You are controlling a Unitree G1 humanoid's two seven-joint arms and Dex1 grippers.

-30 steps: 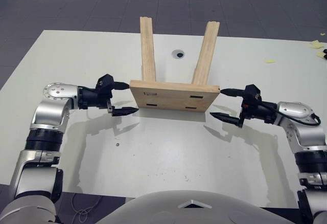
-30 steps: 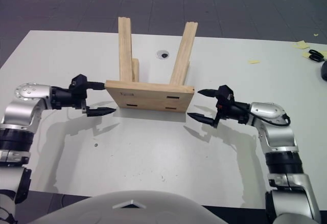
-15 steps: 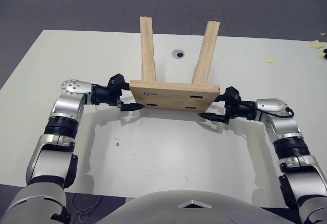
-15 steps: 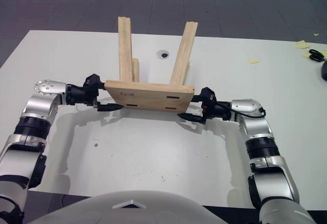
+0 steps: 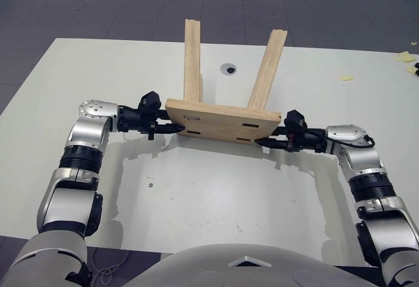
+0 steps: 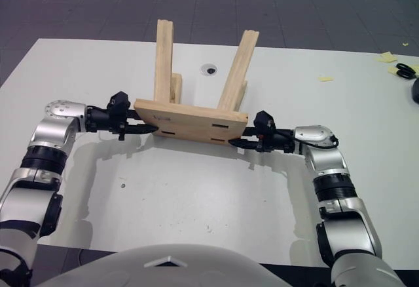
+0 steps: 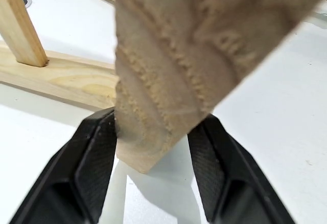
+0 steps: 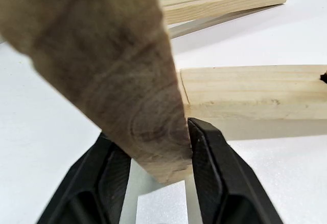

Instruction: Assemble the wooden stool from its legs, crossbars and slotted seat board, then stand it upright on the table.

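Wooden stool (image 5: 226, 97): assembled, lying on its side near the middle of the white table (image 5: 209, 202). Left gripper (image 5: 170, 128): jaws pinching the left end of the slotted seat board (image 5: 219, 122), with one black finger (image 7: 92, 162) on each face of the wood, both touching it. Right gripper (image 5: 263, 141): jaws likewise clamped across the board's right end, fingers (image 8: 212, 175) pressed to either face near the lower corner. Seat board: stands on edge, crosswise between the two grippers, its outer face with small rectangular slots turned toward the robot and tipped somewhat upward. Whether its lower edge rests on the table cannot be told. Legs: two upper legs (image 5: 192, 61) run from the board's far face away from the robot, splaying slightly apart. A lower leg (image 8: 255, 93) lies along the tabletop behind the board, and a thin crossbar (image 7: 18, 24) rises from the other lower one. Arms: both bent inward, wrists level with the board, the left at its left end and the right at its right end. Other items on the table: a round cable grommet (image 5: 228, 69) beyond the board, seen between the upper legs; yellow paper scraps (image 5: 346, 77) toward the far right, well apart from the stool; a dark object (image 6: 415, 89) at the right edge, too cut off to identify.
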